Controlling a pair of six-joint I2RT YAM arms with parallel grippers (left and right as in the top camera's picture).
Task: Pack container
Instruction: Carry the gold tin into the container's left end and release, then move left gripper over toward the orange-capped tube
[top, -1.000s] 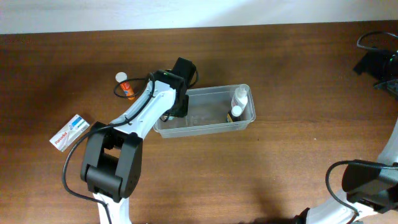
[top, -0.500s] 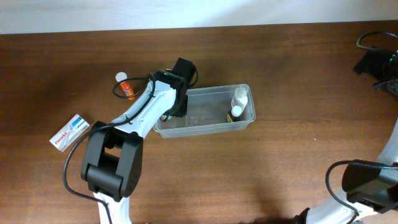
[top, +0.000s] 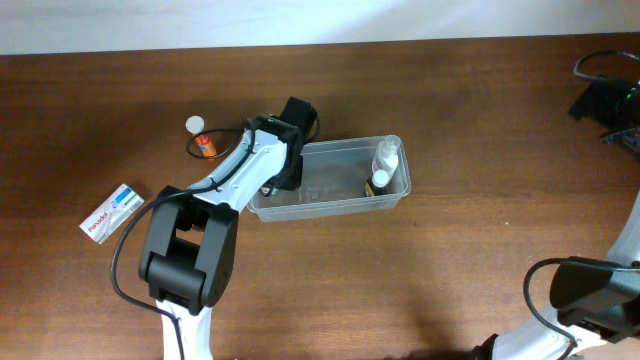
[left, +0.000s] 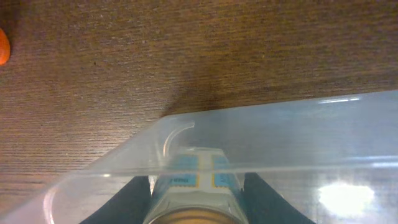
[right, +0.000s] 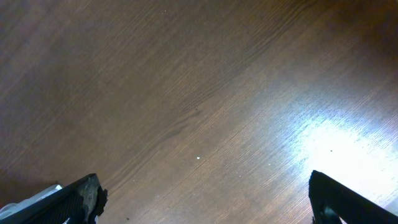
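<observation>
Blue-and-white-labelled, the small bottle (left: 189, 180) stands nearest, clamped between the left gripper's (left: 194, 194) dark fingers (left: 134, 200) and seen through the clear wall of the container (left: 292, 130), low in its left-end corner. The container lies on the brown desk (top: 450, 280) near the middle, long side across. The likely trouble is here. The fingers sit hard by the rounded corner, so opening them or pulling out could catch the rim and drag or tip the light tub. If the bottle is let go while leaning, it may topple, though I cannot tell how upright it is. At the container's far right end lie two more small bottles (top: 387, 155) (top: 377, 182), close together. Beyond the left end, apart from the tub, an orange bottle (top: 203, 143) with a white cap lies unpacked, and a flat white box (top: 112, 212) lies further out. Well apart, the right gripper (right: 208, 204) hangs spread wide over bare desk, gripping nothing. Count: one container, four bottles, one box.
</observation>
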